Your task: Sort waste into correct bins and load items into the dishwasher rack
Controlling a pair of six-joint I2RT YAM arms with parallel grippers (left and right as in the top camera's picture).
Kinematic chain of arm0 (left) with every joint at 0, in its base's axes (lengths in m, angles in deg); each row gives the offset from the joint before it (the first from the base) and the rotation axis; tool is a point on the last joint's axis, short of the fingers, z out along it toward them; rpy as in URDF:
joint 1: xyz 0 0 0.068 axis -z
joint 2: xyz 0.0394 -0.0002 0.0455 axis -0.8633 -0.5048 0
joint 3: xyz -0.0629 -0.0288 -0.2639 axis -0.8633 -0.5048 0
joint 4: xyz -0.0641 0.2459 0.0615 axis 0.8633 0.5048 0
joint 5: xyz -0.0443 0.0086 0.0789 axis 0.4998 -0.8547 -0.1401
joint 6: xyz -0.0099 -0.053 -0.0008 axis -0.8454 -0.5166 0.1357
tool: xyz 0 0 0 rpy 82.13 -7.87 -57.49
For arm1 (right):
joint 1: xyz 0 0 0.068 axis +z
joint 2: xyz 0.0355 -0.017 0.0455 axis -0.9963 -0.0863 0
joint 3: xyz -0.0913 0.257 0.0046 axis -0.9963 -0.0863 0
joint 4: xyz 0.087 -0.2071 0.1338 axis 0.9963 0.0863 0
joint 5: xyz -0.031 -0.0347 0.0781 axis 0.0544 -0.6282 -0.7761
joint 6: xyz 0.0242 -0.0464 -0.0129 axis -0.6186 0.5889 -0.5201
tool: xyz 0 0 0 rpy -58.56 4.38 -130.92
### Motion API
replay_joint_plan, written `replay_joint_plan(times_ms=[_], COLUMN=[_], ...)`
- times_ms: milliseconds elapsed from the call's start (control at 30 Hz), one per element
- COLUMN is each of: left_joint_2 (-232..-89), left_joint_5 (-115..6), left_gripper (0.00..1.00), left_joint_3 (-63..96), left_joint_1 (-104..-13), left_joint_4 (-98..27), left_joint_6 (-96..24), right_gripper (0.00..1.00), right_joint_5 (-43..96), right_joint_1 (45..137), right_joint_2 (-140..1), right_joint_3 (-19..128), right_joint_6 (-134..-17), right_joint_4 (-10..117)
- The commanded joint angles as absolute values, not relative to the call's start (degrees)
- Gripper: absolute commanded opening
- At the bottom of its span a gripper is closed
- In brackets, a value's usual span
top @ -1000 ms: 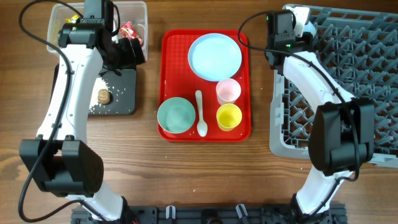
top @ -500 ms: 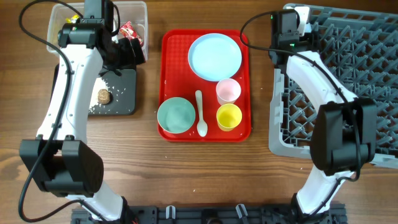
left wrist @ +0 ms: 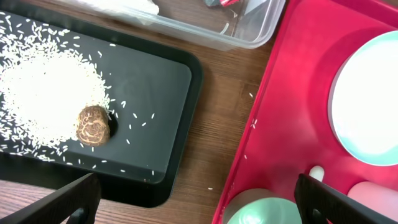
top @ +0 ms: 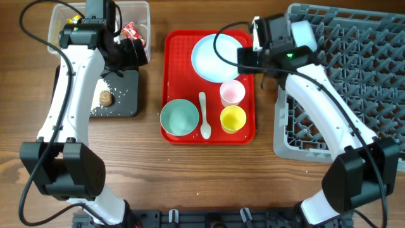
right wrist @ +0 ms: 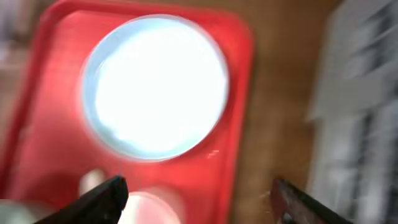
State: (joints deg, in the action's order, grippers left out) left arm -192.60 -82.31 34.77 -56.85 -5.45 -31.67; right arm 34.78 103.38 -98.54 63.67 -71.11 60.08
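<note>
Nearest on the red serving tray (top: 174, 76) sit a mint-green bowl (top: 179, 118), the white spoon (top: 204, 114) and the yellow cup (top: 233, 118), with the pink cup (top: 232, 92) just beyond and the plate (top: 215, 57) at the far end. My right gripper (right wrist: 199, 186) hangs over the plate's right side, fingers spread wide with nothing between them; its view is blurred. The dishwasher rack (top: 354, 76) stands to the right. On the left, the black tray (top: 126, 95) carries rice (left wrist: 37, 87) and the brown food piece (top: 105, 97). My left gripper (left wrist: 198, 180) hovers over its far right corner, fully spread and empty. Farthest, the clear tub (top: 142, 12) holds a red wrapper (top: 130, 30).
</note>
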Motion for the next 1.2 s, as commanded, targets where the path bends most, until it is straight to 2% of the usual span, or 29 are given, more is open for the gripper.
replay_joint_plan(times_ms=[0,100,233,333,467,600,700,767,867,900,1033,1167], left_joint_2=[-192.9,-192.9,-192.9,-192.9,-192.9,-192.9,-192.9,-192.9,-192.9,-192.9,-192.9,-192.9], left_joint_5=[-83.1,-83.1,-83.1,-83.1,-83.1,-83.1,-83.1,-83.1,-83.1,-83.1,-83.1,-83.1], left_gripper=[1.0,1.0,1.0,1.0,1.0,1.0,1.0,1.0,1.0,1.0,1.0,1.0], left_joint_3=[34.6,34.6,34.6,34.6,34.6,34.6,34.6,34.6,34.6,34.6,34.6,34.6], left_joint_1=[-56.9,-56.9,-56.9,-56.9,-56.9,-56.9,-56.9,-56.9,-56.9,-56.9,-56.9,-56.9], left_joint_4=[-5.5,-5.5,-5.5,-5.5,-5.5,-5.5,-5.5,-5.5,-5.5,-5.5,-5.5,-5.5], left_joint_6=[-31.5,-31.6,-31.5,-31.6,-31.6,-31.6,-31.6,-31.6,-31.6,-31.6,-31.5,-31.5], right_gripper=[0.74,0.69,0.69,0.69,0.65,0.52,0.49,0.24,0.08,0.05,0.04,0.04], right_joint_5=[22.8,11.5,10.8,17.1,18.6,19.4,18.1,18.1,18.1,18.1,21.9,27.3], right_joint_1=[103.2,104.3,115.8,122.6,125.4,125.3,124.4,124.3,124.1,123.6,122.1,120.1], right_joint_2=[-99.0,-99.0,-99.0,-100.5,-107.1,-114.1,-115.5,-115.5,-115.4,-115.0,-110.4,-98.3], right_joint_3=[63.5,63.6,63.6,63.5,60.7,60.6,60.6,60.6,60.7,60.7,60.8,62.1], right_joint_6=[-78.2,-74.5,-73.9,-80.2,-92.8,-98.2,-99.3,-99.3,-99.2,-98.6,-95.7,-91.7], right_joint_4=[60.8,61.2,62.7,65.0,64.0,64.4,64.4,64.4,63.9,63.6,63.5,63.1])
